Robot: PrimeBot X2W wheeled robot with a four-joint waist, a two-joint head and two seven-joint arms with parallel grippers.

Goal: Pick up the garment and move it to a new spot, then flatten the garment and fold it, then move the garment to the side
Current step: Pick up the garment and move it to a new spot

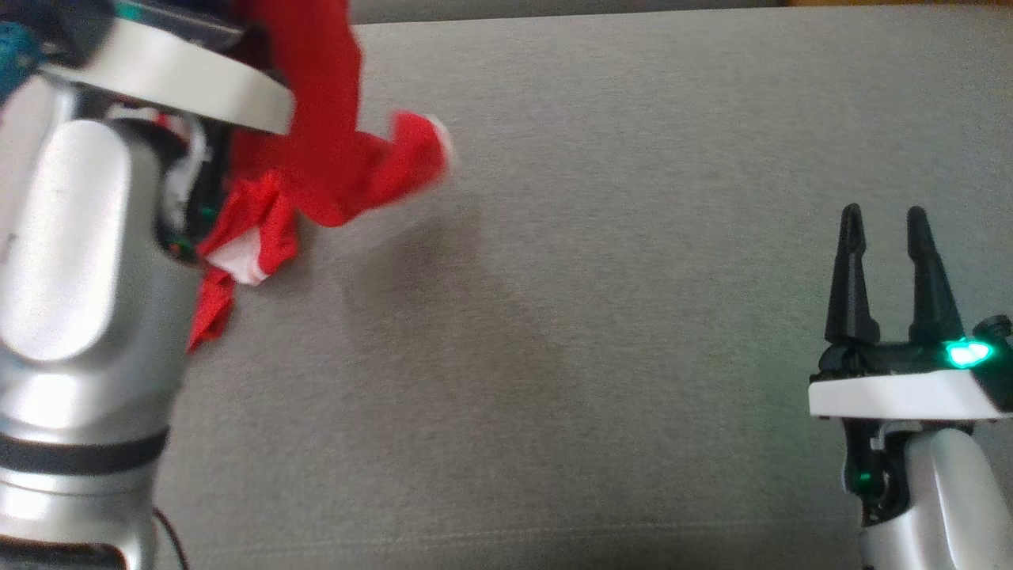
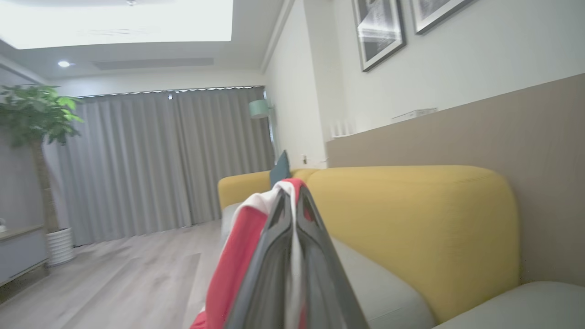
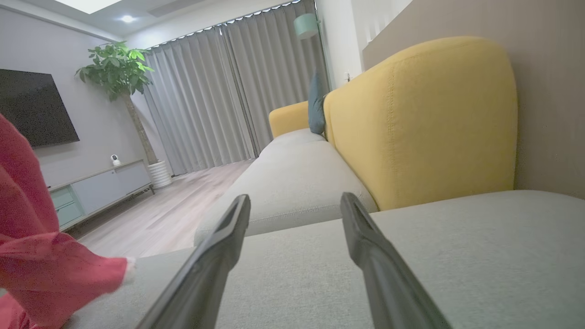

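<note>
The garment (image 1: 324,158), red with white trim, hangs bunched at the upper left of the head view, lifted off the grey cushion (image 1: 601,317). In the left wrist view my left gripper (image 2: 292,194) is shut on the garment (image 2: 237,256), with red and white cloth pinched between the dark fingers and draping down their left side. My right gripper (image 1: 882,218) stands open at the lower right above bare cushion, nothing between its fingers. The right wrist view has the right gripper (image 3: 295,201) open and the garment (image 3: 41,256) hanging at the far left edge.
The grey cushion is a sofa seat with a yellow backrest (image 3: 420,123) behind it. A wooden floor (image 3: 169,214), grey curtains, a potted plant (image 3: 119,73) and a low cabinet (image 3: 96,192) lie beyond the seat's end.
</note>
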